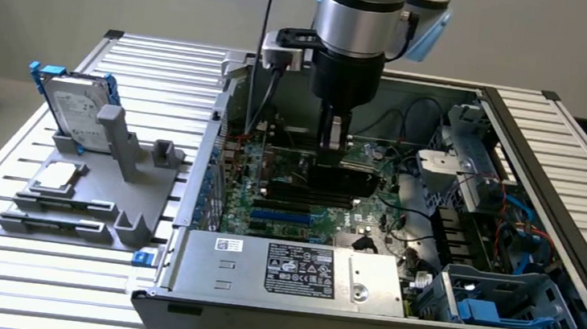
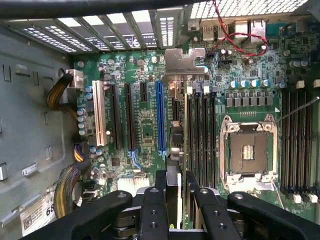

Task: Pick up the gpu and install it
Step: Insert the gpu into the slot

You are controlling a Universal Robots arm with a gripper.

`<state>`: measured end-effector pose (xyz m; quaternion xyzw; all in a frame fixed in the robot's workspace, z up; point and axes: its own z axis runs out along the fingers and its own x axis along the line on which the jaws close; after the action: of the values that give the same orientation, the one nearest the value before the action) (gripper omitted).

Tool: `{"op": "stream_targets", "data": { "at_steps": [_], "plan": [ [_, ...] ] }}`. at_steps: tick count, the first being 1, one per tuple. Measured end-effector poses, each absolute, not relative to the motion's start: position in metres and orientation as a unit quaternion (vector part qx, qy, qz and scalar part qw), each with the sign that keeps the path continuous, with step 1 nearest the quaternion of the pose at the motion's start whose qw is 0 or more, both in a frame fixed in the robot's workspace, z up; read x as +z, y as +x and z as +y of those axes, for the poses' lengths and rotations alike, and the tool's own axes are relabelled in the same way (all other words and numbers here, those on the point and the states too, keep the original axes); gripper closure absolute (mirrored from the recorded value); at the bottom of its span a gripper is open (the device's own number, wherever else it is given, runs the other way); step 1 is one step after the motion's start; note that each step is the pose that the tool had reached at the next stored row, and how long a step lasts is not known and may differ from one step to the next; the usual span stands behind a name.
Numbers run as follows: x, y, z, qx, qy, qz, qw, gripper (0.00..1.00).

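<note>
My gripper (image 1: 329, 153) reaches down into the open computer case (image 1: 207, 164), low over the green motherboard (image 1: 300, 210). It is shut on the gpu (image 1: 344, 172), which shows as a dark card under the fingers. In the wrist view the gripper (image 2: 175, 182) holds the gpu (image 2: 176, 142) edge-on, and its silver bracket (image 2: 182, 61) points toward the case's rear wall. The card hangs just beside the blue slot (image 2: 160, 117), above the motherboard (image 2: 145, 125). I cannot tell whether its edge touches a slot.
A silver hard drive with blue rails (image 1: 76, 105) stands in a grey holder (image 1: 107, 195) at the exterior view's left. Inside the case are the power supply (image 1: 295, 270), a blue drive cage (image 1: 506, 302), loose cables (image 1: 504, 217), the CPU socket (image 2: 248, 152) and a white slot (image 2: 98, 117).
</note>
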<state>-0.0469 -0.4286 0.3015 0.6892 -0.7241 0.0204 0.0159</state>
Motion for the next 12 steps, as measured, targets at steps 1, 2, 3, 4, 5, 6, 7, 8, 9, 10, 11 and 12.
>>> {"op": "stream_targets", "data": {
  "at_steps": [1, 2, 3, 4, 5, 6, 7, 8, 9, 10, 11, 12],
  "plan": [
    [0.301, -0.05, -0.429, 0.02, 0.69, -0.723, 0.016, 0.74],
    [0.3, -0.053, -0.429, 0.02, 0.691, -0.722, 0.016, 0.74],
    [0.299, -0.055, -0.429, 0.02, 0.692, -0.722, 0.016, 0.74],
    [0.299, -0.057, -0.429, 0.021, 0.693, -0.721, 0.016, 0.74],
    [0.298, -0.06, -0.429, 0.02, 0.693, -0.72, 0.016, 0.74],
    [0.298, -0.062, -0.429, 0.021, 0.694, -0.72, 0.016, 0.74],
    [0.298, -0.064, -0.429, 0.021, 0.694, -0.719, 0.016, 0.74],
    [0.298, -0.065, -0.43, 0.021, 0.695, -0.719, 0.016, 0.74],
    [0.298, -0.067, -0.431, 0.021, 0.695, -0.718, 0.016, 0.74],
    [0.298, -0.068, -0.433, 0.021, 0.696, -0.718, 0.016, 0.74],
    [0.298, -0.069, -0.436, 0.021, 0.696, -0.718, 0.016, 0.74],
    [0.298, -0.07, -0.438, 0.021, 0.696, -0.717, 0.016, 0.74]
  ]
}}
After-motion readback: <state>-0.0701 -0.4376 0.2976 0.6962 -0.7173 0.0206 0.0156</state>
